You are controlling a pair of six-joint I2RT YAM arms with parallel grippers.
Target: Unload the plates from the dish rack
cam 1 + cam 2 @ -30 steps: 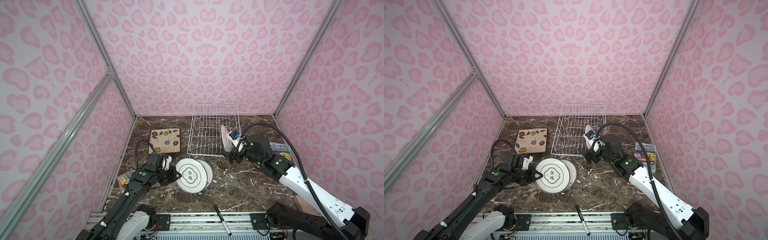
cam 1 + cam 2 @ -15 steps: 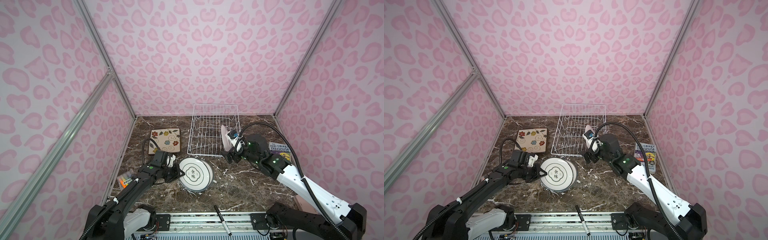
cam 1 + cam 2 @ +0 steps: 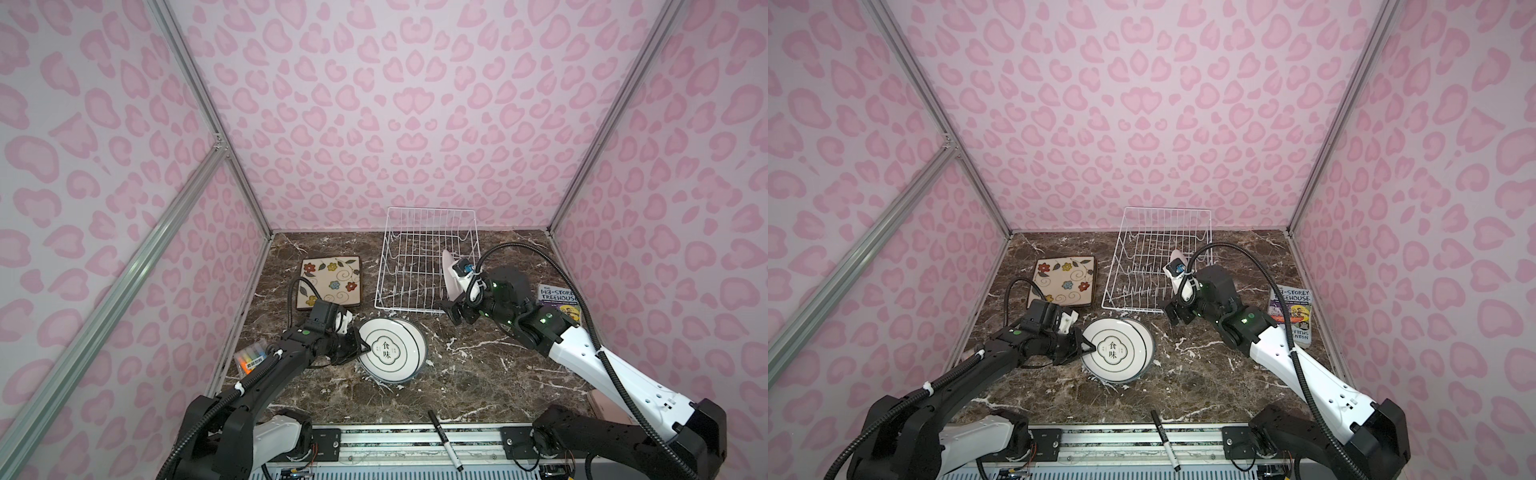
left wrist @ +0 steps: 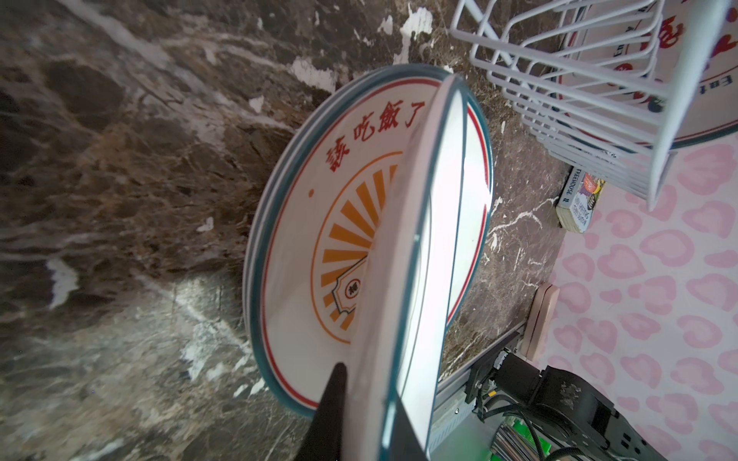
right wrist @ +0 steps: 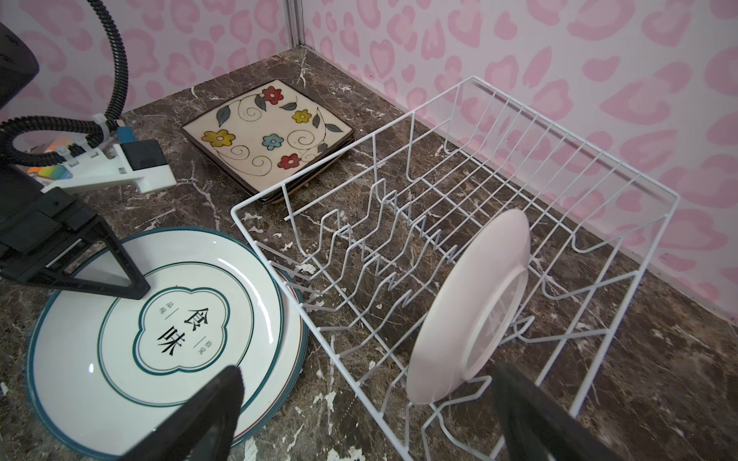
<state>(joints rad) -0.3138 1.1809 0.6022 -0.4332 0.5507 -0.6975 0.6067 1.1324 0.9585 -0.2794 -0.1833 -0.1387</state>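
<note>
Left pincer grasped a round white teal-rimmed plate; right pincer hung released beside the white wire dish rack.

White dish rack; cream square plate (coloured flowers).

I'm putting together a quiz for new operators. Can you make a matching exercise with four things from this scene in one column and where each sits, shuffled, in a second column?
Things
1. square flowered plate
2. round plate with black characters
3. white plate showing its plain back
4. black marker

Places
A. standing on edge in the dish rack
B. across the metal rail at the front
C. flat on the table, left of the rack in both top views
D. resting on the sunburst plate, rim between the left end effector fingers

Pairs: 1-C; 2-D; 3-A; 4-B
</note>
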